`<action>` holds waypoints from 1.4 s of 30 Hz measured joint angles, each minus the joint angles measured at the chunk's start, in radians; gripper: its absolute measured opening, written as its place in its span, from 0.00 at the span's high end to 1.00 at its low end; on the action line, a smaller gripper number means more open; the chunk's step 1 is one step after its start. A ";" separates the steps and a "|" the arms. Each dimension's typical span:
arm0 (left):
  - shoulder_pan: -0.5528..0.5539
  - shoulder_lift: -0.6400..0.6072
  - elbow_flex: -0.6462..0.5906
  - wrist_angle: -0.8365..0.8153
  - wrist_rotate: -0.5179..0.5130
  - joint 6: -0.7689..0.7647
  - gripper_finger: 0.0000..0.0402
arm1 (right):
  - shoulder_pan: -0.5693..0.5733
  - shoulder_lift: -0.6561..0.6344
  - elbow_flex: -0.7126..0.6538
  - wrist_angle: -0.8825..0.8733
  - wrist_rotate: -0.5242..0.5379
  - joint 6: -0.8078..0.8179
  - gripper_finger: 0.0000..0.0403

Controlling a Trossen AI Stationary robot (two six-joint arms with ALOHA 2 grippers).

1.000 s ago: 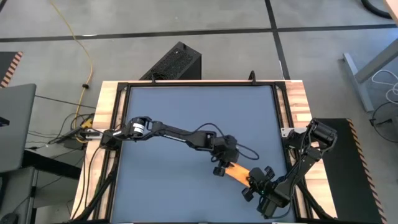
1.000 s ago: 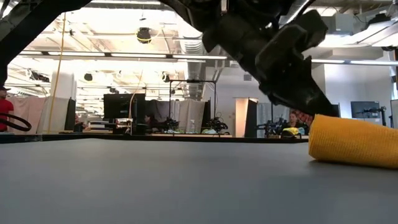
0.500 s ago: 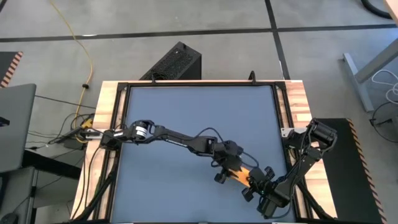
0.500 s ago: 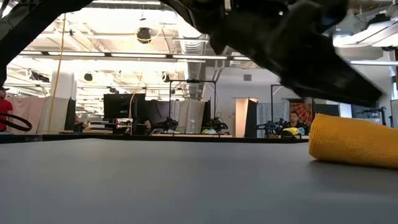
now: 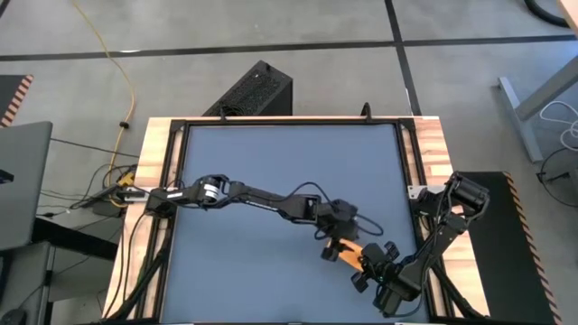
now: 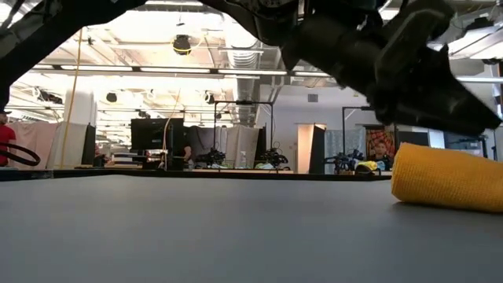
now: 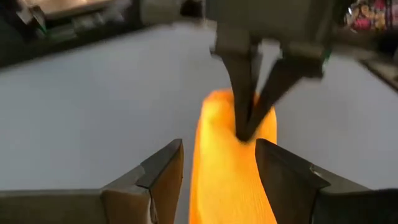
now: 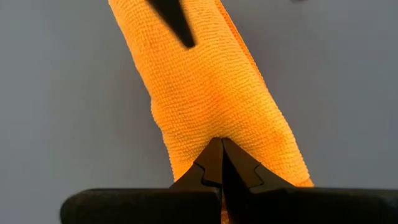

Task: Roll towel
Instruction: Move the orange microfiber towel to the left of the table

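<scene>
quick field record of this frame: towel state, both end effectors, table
towel: rolled into a tube, lying on the table near the front right
right end effector: fingers shut, tips pinching one end of the towel
left end effector: open, fingers straddling the other end of the towel, low over it
arms: both reach in over the front right of the table, end effectors facing each other along the roll
table: dark blue top, wooden rim
tag: not visible

Bright even overhead light, glaring ceiling strips [image 6: 149, 72] in low view, blurred left wrist view
</scene>
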 joint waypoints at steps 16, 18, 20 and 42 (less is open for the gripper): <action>0.002 0.117 0.048 -0.007 -0.018 -0.053 0.53 | -0.039 -0.001 0.003 0.019 -0.045 -0.064 0.95; 0.002 0.123 0.049 -0.033 -0.035 -0.043 0.53 | -0.039 -0.001 0.003 0.022 -0.047 -0.067 0.95; 0.002 0.124 0.048 -0.062 -0.045 -0.034 0.53 | -0.039 -0.003 0.003 0.022 -0.047 -0.075 0.95; 0.010 0.099 0.047 -0.266 -0.027 -0.078 0.99 | 0.051 -0.003 0.396 -0.573 0.148 -0.125 0.95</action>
